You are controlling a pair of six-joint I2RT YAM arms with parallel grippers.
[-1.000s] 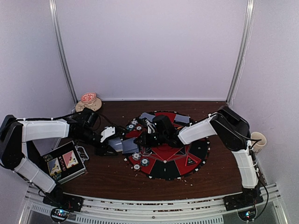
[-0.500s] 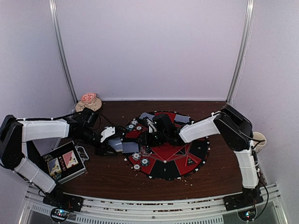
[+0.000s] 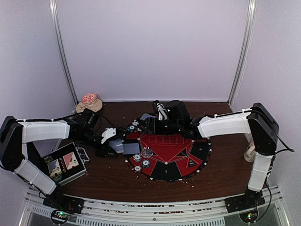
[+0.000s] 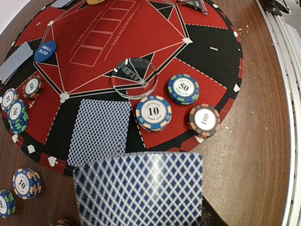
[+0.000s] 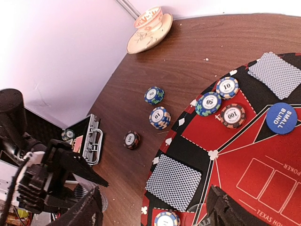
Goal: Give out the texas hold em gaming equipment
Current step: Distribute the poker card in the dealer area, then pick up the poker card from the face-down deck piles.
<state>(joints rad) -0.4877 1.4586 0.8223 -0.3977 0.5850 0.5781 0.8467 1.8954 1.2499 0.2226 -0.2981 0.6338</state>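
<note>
My left gripper [image 3: 112,147] is shut on a deck of blue-backed playing cards [image 4: 138,188] at the left edge of the round red and black poker mat [image 3: 164,146]. The deck hides its fingers in the left wrist view. Dealt cards [image 4: 99,132] lie on the mat beside the chips marked 10 [image 4: 153,113], 50 [image 4: 183,88] and 100 [image 4: 204,120], a clear disc [image 4: 134,77] and a blue small blind button [image 4: 45,51]. My right gripper [image 3: 149,123] [image 5: 155,216] hangs open and empty above the mat's far left, over those cards [image 5: 175,182].
Three more chips [image 5: 232,115] sit by other cards [image 5: 277,73] on the mat. Loose chip stacks [image 5: 159,117] lie on the brown table to its left. A metal case [image 3: 63,165] is at the near left, and a mug on a saucer [image 3: 89,100] at the far left.
My right gripper has opened, lifted off the mat's left-middle and drawn back toward the far side. The left gripper and its deck have stayed still.
</note>
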